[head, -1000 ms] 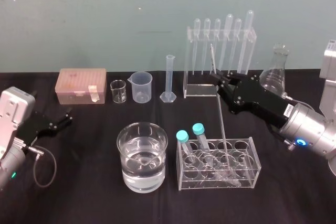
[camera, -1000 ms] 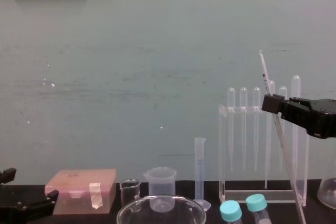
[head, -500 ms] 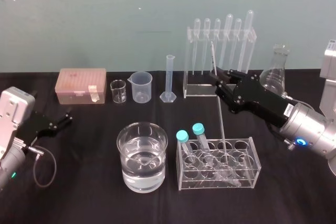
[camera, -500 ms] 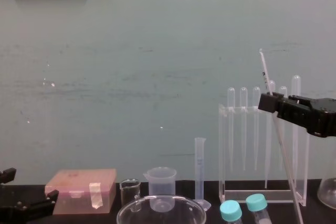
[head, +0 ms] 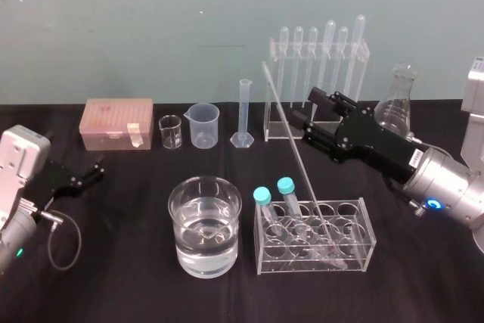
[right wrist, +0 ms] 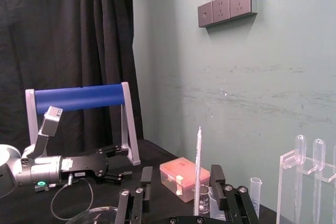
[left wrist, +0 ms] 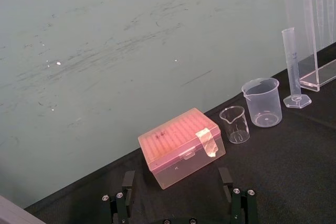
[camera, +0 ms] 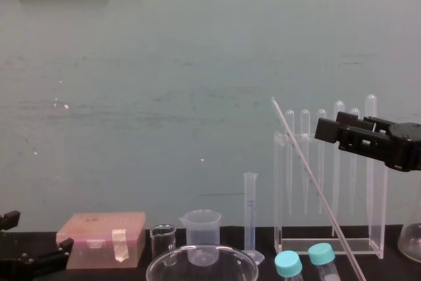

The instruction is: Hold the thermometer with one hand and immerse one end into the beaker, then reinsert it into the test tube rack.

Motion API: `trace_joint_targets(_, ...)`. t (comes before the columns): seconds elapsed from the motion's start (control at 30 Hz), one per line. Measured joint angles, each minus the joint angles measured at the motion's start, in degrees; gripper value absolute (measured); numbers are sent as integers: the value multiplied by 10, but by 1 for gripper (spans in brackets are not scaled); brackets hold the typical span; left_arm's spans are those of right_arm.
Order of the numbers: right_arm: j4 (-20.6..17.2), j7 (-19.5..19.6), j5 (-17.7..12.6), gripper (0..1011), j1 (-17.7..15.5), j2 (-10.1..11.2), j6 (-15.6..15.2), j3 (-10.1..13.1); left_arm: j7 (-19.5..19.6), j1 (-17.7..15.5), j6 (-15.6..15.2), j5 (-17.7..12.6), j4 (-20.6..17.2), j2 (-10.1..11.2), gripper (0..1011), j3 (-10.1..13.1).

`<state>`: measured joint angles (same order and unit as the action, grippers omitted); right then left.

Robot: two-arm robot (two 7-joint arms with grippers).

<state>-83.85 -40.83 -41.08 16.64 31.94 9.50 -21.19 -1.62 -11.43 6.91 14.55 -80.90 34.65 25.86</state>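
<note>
My right claw (head: 302, 109) hangs above the black table (head: 121, 277), in front of the tall clear pipette stand (head: 268, 111) and behind the test tube rack (head: 355, 251). Its fingers (right wrist: 216, 178) are spread wide and clench nothing. In the right wrist view the thermometer (head: 299, 158) rises between them with a gap on each side. From the head it passes just beside the nearer fingertip, and I cannot tell whether they touch.

The thermometer leans steeply. Its red tip sits low inside the test tube rack, toward the rack's right half. Its whitish upper end tilts back and to my left, reaching above the claw toward the stand's left post. 2 blue-capped tubes (head: 262, 196) stand in the rack's left end.

The water-filled beaker (head: 204, 259) sits just left of the rack, apart from the thermometer.

My left claw (head: 92, 172) rests parked at the table's left edge, fingers spread and grasping nothing, near the pink tip box (left wrist: 181, 145). A graduated cylinder (head: 244, 111) stands between that box and the pipette stand.
</note>
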Motion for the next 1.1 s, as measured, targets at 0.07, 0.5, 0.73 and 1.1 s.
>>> trace_joint_targets(0.07, 0, 0, 0, 749, 0, 0, 0, 0, 0, 0, 0, 0, 0, 0, 1008, 0)
trace_joint_targets(0.5, -29, 96, 10, 1002, -26, -8, 35, 68, 0, 0, 0, 0, 0, 0, 1008, 0)
trace_joint_targets(0.73, -19, 302, 125, 1003, -68, -25, 13, 108, 0, 0, 0, 0, 0, 0, 1008, 0)
trace_joint_targets(1.1, 45, 372, 189, 1003, -89, -54, -48, 89, 0, 0, 0, 0, 0, 0, 1008, 0)
